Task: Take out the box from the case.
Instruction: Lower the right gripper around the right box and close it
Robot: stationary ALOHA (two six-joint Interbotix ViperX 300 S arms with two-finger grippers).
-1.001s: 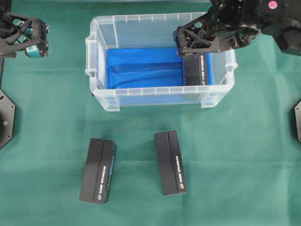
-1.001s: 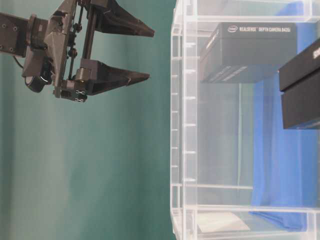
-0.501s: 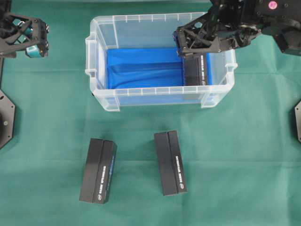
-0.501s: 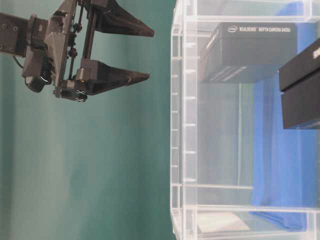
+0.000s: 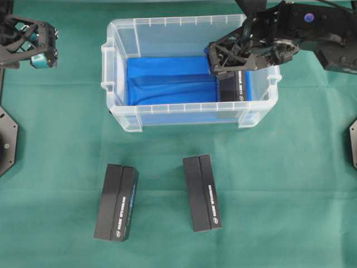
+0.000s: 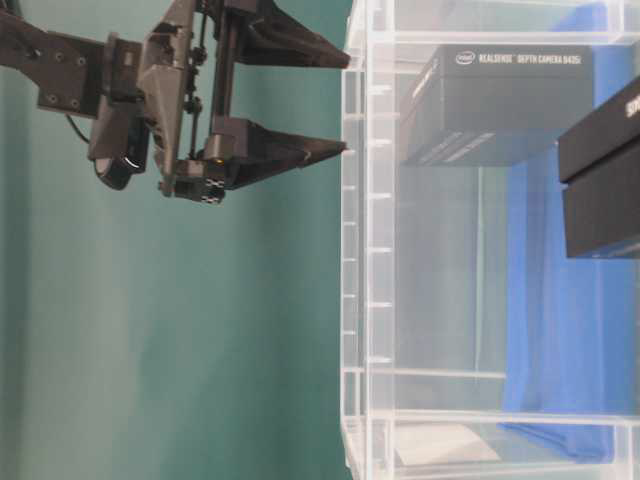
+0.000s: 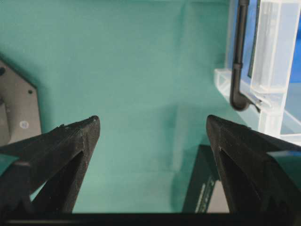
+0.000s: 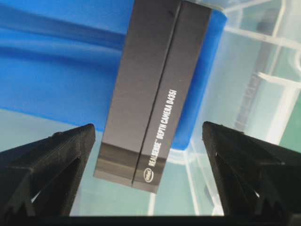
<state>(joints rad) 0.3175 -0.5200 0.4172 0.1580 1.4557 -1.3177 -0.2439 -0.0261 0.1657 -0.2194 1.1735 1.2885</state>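
Case [image 5: 120,120]: clear bin on the green desk [image 5: 279,184], a blue cloth [image 5: 167,78] lining its bottom.
Box [image 5: 232,86]: dark, lying on the cloth at the case's right end, against the right wall.
Right fingers [image 5: 214,59]: spread wide, holding nothing, above the case's right end over the box.
Left fingers [image 7: 153,129]: spread wide, empty, well left of the case.
Other boxes: two dark ones [image 5: 116,202] [image 5: 202,192] on the desk in front of the case.
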